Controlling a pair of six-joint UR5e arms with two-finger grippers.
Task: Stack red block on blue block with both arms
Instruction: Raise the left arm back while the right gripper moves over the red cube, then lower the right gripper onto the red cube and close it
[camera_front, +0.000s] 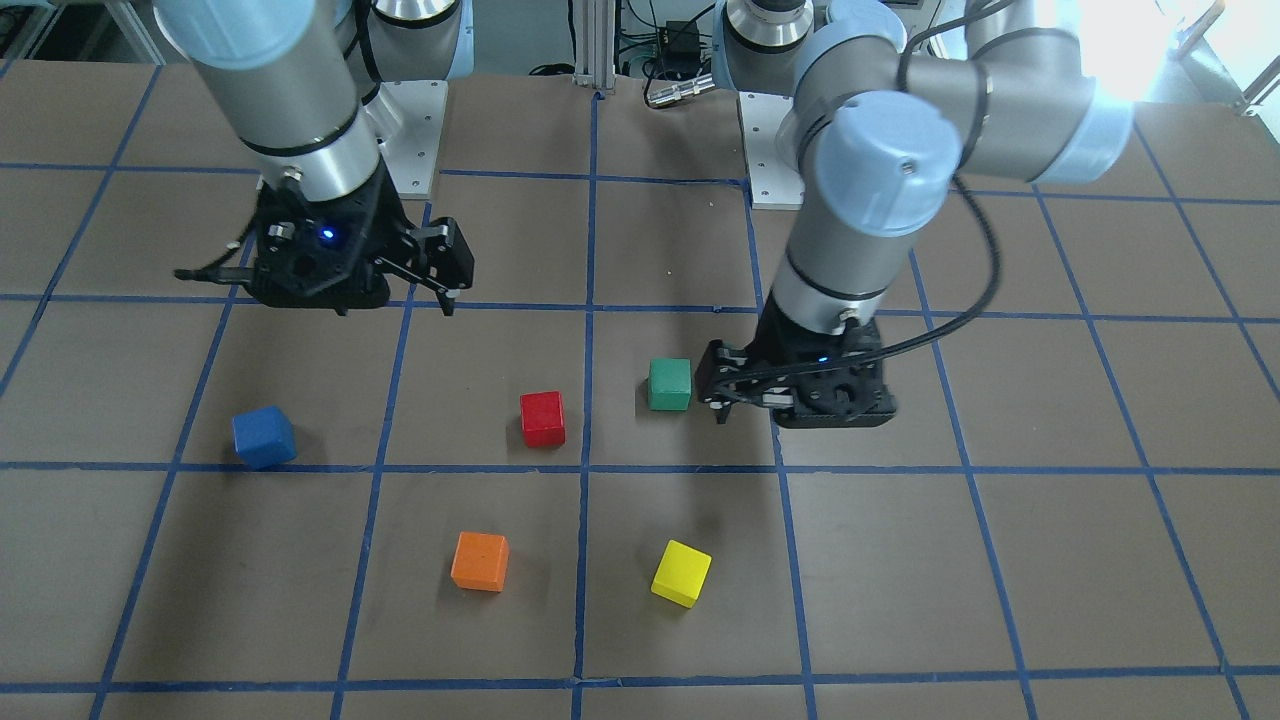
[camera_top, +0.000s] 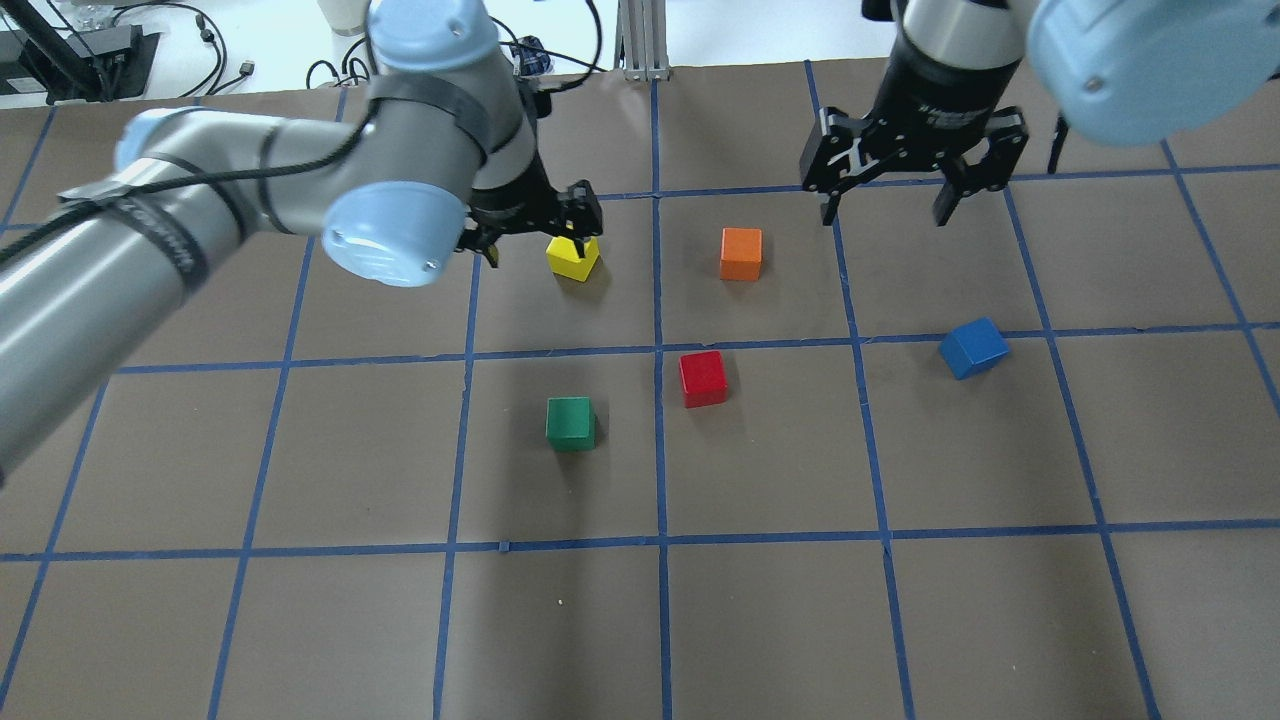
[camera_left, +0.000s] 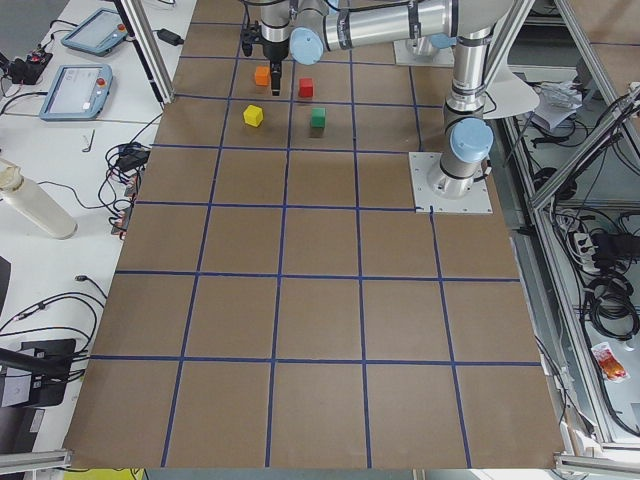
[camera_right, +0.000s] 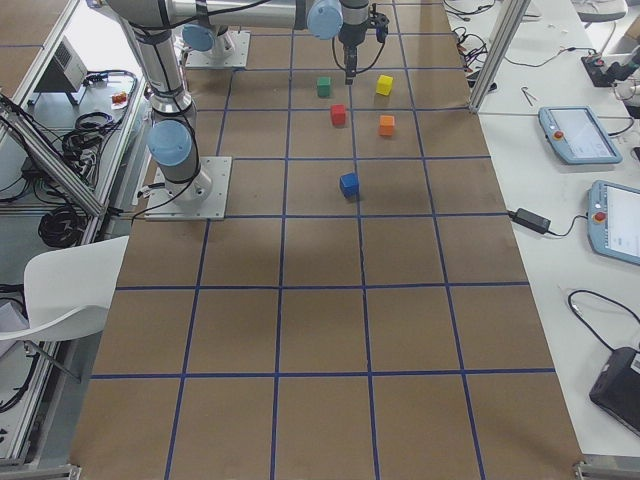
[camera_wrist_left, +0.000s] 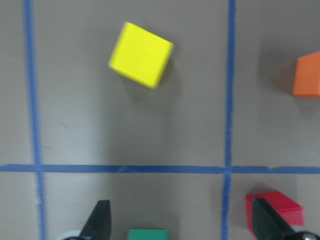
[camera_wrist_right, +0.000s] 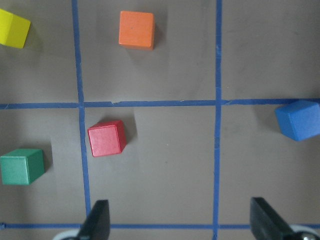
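Note:
The red block (camera_front: 542, 418) (camera_top: 703, 378) lies near the table's middle. The blue block (camera_front: 264, 437) (camera_top: 973, 347) lies apart from it on my right side, turned at an angle. My left gripper (camera_front: 745, 405) (camera_top: 535, 250) hovers open and empty next to the green cube; in its wrist view (camera_wrist_left: 182, 225) the red block (camera_wrist_left: 275, 207) is at the lower right. My right gripper (camera_front: 395, 300) (camera_top: 885, 212) hangs open and empty, well above the table. Its wrist view (camera_wrist_right: 180, 225) shows both the red block (camera_wrist_right: 106, 138) and the blue block (camera_wrist_right: 298, 120).
A green cube (camera_front: 669, 384) sits beside the left gripper. An orange cube (camera_front: 480, 561) and a yellow cube (camera_front: 681, 573) lie farther out from the robot. Blue tape lines grid the brown table (camera_front: 1000, 560).

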